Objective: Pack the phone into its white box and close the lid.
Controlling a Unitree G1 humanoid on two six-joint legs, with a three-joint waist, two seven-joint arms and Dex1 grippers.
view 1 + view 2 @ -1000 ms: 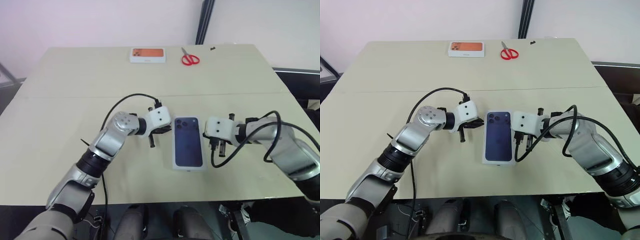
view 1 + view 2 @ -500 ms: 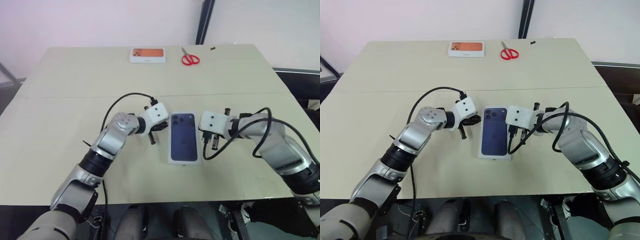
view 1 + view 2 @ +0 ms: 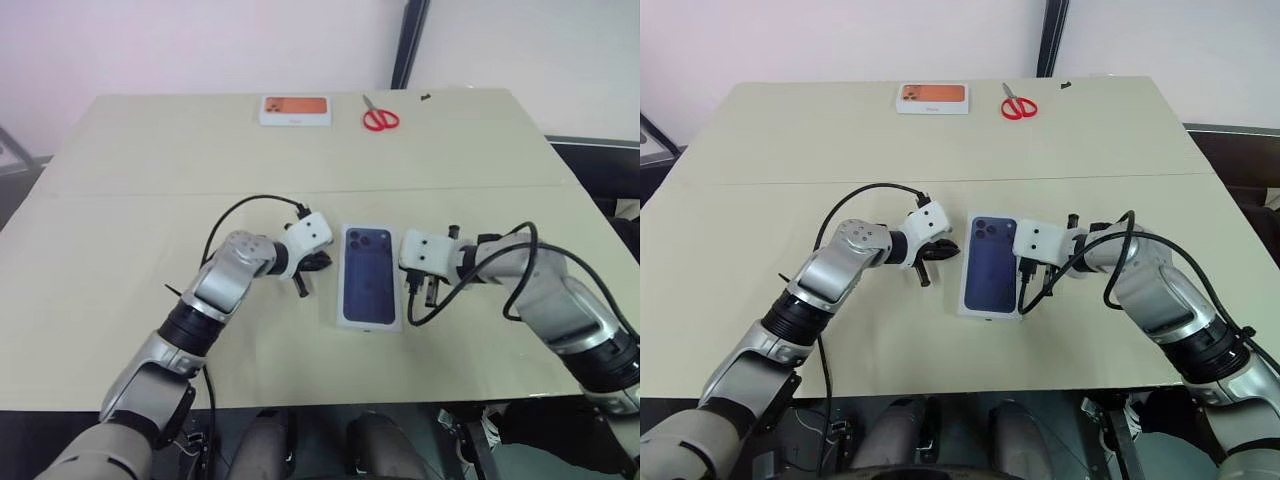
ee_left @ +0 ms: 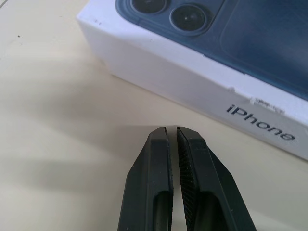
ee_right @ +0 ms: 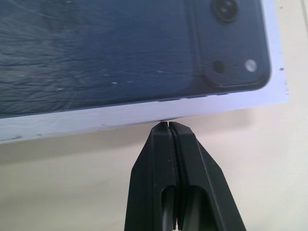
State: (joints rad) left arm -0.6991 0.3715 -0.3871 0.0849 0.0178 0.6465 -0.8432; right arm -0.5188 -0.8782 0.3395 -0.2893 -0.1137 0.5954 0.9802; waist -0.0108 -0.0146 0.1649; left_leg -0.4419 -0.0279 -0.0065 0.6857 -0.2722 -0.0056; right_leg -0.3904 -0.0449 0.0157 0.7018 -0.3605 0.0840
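Box (image 3: pixel 370 288) shifted left | right fingers (image 5: pixel 171 132) pressed together against its side

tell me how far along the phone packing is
Nearly done, it seems. The lid with the phone picture sits on the box on the table, so the phone is presumably inside, though hidden. In hand: the shut left gripper and right gripper flank its long sides, empty. Left: perhaps squaring or pressing the lid fully down.

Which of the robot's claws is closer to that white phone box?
Right. The right gripper sits against the lid's edge; the left gripper hovers just short of its opposite side.
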